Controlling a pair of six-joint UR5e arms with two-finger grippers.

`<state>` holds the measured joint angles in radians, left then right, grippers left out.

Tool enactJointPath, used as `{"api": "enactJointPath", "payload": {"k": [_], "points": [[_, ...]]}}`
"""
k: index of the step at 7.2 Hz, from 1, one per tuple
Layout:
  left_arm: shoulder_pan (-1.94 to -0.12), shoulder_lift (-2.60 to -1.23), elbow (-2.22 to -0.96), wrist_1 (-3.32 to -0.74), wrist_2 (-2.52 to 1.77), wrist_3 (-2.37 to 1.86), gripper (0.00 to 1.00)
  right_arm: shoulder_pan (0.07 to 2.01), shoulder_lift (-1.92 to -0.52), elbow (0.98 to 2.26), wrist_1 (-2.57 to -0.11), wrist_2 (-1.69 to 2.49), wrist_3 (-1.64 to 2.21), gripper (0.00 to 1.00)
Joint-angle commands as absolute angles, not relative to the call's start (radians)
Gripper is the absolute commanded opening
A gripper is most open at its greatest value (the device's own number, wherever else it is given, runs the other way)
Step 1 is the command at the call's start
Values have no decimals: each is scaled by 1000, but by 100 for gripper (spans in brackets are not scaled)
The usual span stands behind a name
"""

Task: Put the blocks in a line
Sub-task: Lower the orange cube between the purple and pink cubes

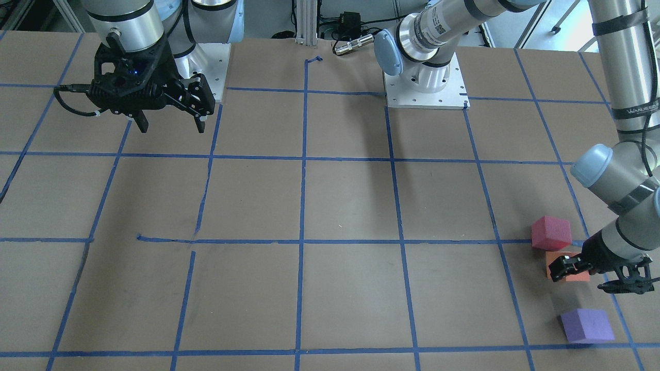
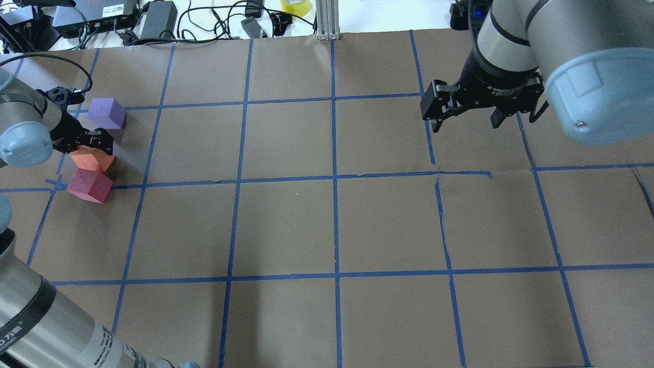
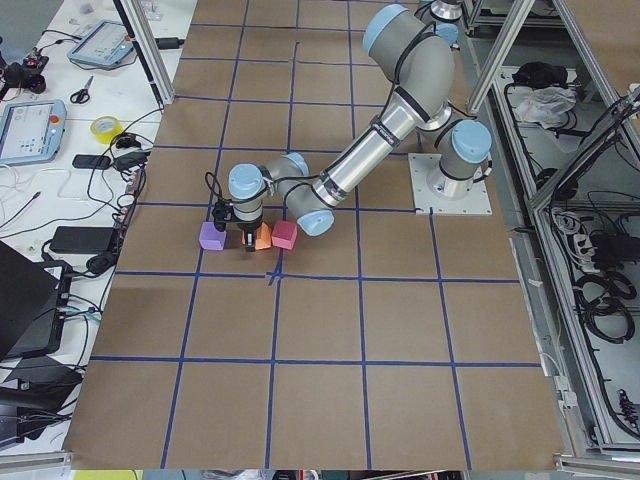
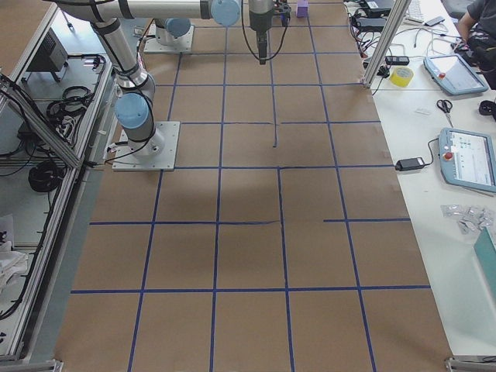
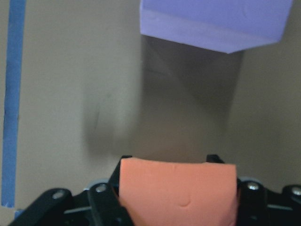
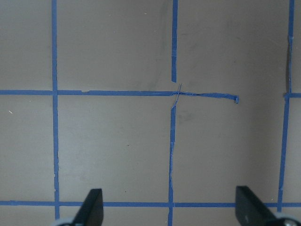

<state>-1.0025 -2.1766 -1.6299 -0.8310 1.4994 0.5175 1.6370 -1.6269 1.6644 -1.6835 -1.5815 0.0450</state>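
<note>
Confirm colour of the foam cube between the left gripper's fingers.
Orange. The small matte foam cube in the left gripper shows best in the left wrist-mounted view.

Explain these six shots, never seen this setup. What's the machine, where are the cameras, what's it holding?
Two robot arms are bolted to a brown table marked in squares; each ends in a two-finger claw. Four pictures come from fixed cameras: one facing the robot, one above and behind it, and one at each table end. The other two come from cameras on the wrists, looking past the claws. Three foam cubes are on the robot's left side: a purple block, an orange block and a red-pink block. The left claw is closed on the orange block, seen close up in its wrist view. The right claw hangs open above the table, holding nothing.
</note>
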Motion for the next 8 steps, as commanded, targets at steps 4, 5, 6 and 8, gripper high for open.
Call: {"api": "enactJointPath", "payload": {"k": [4, 5, 6, 8], "points": [[-1003, -2181, -1632, -808, 1474, 552, 21, 1638, -1640, 1669, -1671, -1585, 46, 100], [-1003, -2181, -1634, -814, 1476, 549, 99, 1638, -1640, 1667, -1672, -1583, 46, 100], [-1003, -2166, -1632, -822, 1486, 537, 100, 1638, -1640, 1667, -1672, -1585, 48, 100], [-1006, -2094, -1629, -929, 1497, 509, 100, 1638, -1640, 1669, -1672, -1586, 48, 100]]}}
